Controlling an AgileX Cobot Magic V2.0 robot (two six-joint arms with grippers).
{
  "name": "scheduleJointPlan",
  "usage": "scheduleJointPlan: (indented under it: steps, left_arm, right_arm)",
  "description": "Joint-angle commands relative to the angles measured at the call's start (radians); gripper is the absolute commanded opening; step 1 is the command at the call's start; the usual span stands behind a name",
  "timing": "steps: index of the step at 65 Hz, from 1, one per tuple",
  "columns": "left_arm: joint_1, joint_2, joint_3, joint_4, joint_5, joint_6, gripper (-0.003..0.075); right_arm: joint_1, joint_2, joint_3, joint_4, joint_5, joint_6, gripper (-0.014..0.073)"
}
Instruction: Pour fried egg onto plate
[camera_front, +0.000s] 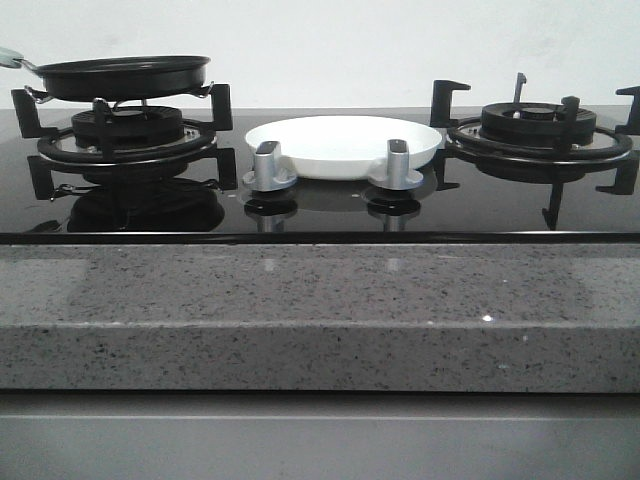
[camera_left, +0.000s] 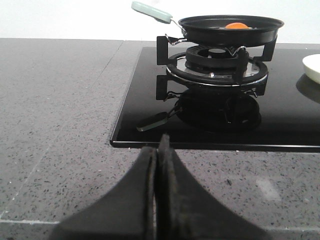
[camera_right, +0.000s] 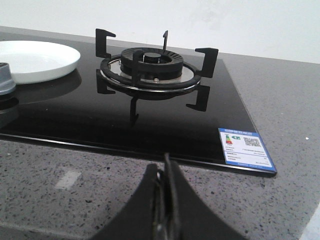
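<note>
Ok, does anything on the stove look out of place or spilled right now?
Nothing looks spilled or damaged. The one oddity: the plate sits on the black glass hob between the burners, just behind the control knobs. The pan rests level on its burner.

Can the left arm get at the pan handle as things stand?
Probably yes. The left gripper is shut and low over the counter, and nothing stands between it and the pan handle, which sticks out clear of the burner.
</note>
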Motion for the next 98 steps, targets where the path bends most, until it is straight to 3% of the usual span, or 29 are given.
scheduleJointPlan:
  steps: [1, 17, 26, 42, 56, 76, 82, 86, 94, 96, 98]
  left_arm:
    - [-0.008, -0.017, 0.004, -0.01, -0.109, -0.006, -0.002]
    - [-0.008, -0.017, -0.008, -0.014, -0.243, -0.006, -0.002]
    - [-0.008, -0.003, -0.086, -0.014, -0.17, -0.006, -0.002]
    - [-0.008, 0.185, -0.322, -0.003, -0.035, -0.006, -0.002]
    - [-0.008, 0.384, -0.435, 0.002, -0.045, -0.006, -0.0019]
    - [-0.008, 0.404, -0.444, 0.002, -0.053, -0.006, -0.0001]
    - [-0.008, 0.404, -0.444, 0.002, -0.053, -0.006, 0.0106]
    - [-0.008, 0.404, -0.444, 0.005, -0.053, -0.006, 0.0267]
    - [-0.008, 0.404, -0.444, 0.005, -0.053, -0.006, 0.0625]
    - [-0.008, 0.404, -0.444, 0.005, -0.053, -0.006, 0.0694]
    - [-0.008, 0.404, -0.444, 0.005, -0.053, -0.006, 0.0711]
  right_arm:
    - [-0.007, -0.019, -0.004, 0.003, -0.082, -0.001, -0.0057]
    - [-0.007, -0.019, -0.004, 0.003, -0.098, -0.001, -0.0057]
    - [-0.007, -0.019, -0.031, 0.003, -0.109, -0.001, -0.0057]
    - [-0.007, 0.059, -0.237, 0.003, 0.064, -0.001, -0.0057]
    - [-0.007, 0.229, -0.402, 0.003, 0.111, -0.001, -0.0057]
    - [-0.007, 0.268, -0.42, 0.003, 0.081, -0.001, -0.0057]
    - [-0.007, 0.268, -0.42, 0.003, 0.084, -0.001, -0.0022]
    - [-0.007, 0.268, -0.42, 0.003, 0.081, -0.001, 0.0068]
    - [-0.007, 0.268, -0.42, 0.003, 0.079, -0.001, 0.0413]
    - [-0.007, 0.268, -0.419, 0.003, 0.075, -0.001, 0.0515]
    - [-0.007, 0.268, -0.417, 0.003, 0.066, -0.001, 0.0586]
